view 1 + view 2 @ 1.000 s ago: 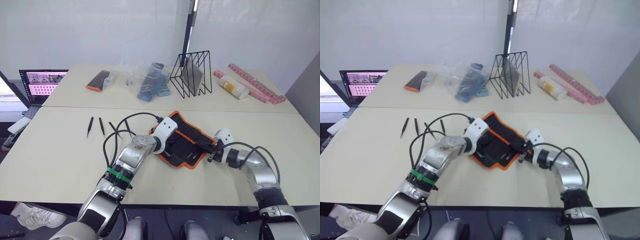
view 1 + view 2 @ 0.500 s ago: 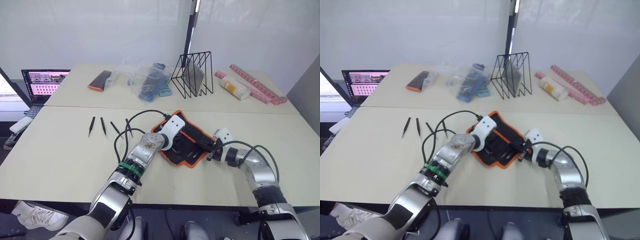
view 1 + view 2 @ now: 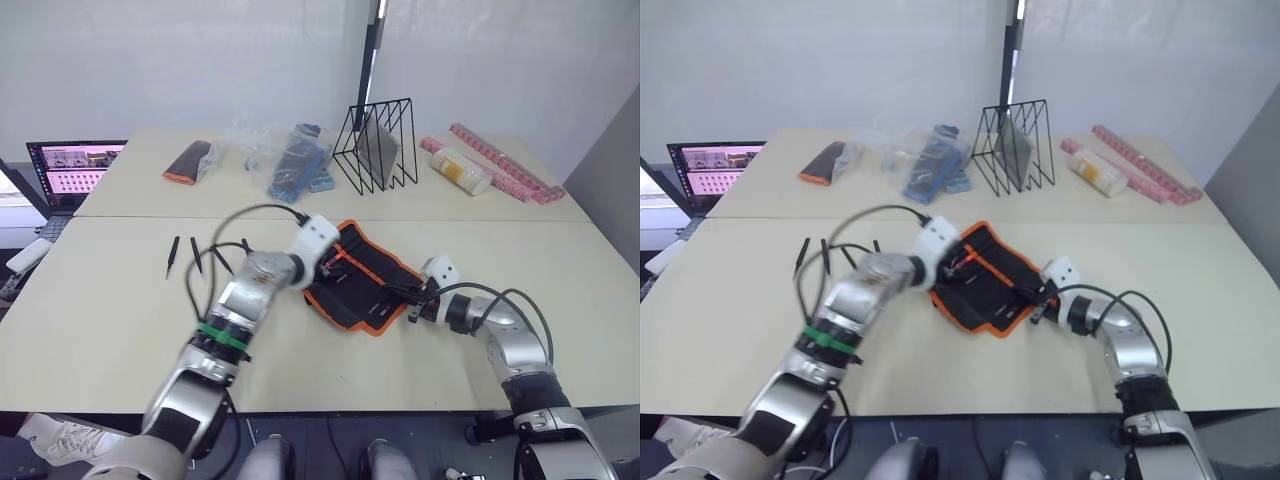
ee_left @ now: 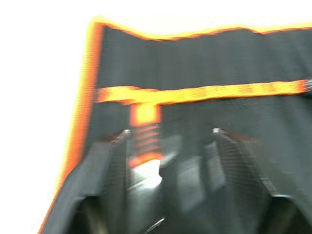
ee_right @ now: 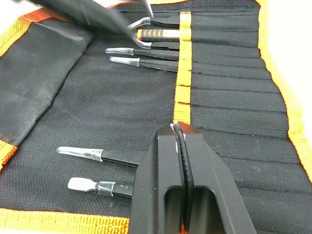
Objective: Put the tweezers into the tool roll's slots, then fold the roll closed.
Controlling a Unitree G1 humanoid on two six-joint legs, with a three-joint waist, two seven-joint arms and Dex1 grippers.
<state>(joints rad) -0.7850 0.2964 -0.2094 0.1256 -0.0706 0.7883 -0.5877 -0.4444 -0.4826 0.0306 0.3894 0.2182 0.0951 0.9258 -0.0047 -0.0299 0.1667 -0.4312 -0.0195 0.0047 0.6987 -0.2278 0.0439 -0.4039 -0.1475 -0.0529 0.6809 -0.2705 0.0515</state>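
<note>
Now, from the head camera you see the tool roll (image 3: 358, 277) spread open mid-table, black with orange trim, tweezers (image 3: 172, 256) left of it. Your left gripper (image 4: 168, 134) spreads wide over it; your right gripper (image 5: 179, 127) pinches closed over its black fabric. No readable writing.

Two pale beige desks (image 3: 100, 330) abut front to back before a plain white wall (image 3: 180, 60). An open laptop (image 3: 72, 170) sits at the left.
</note>
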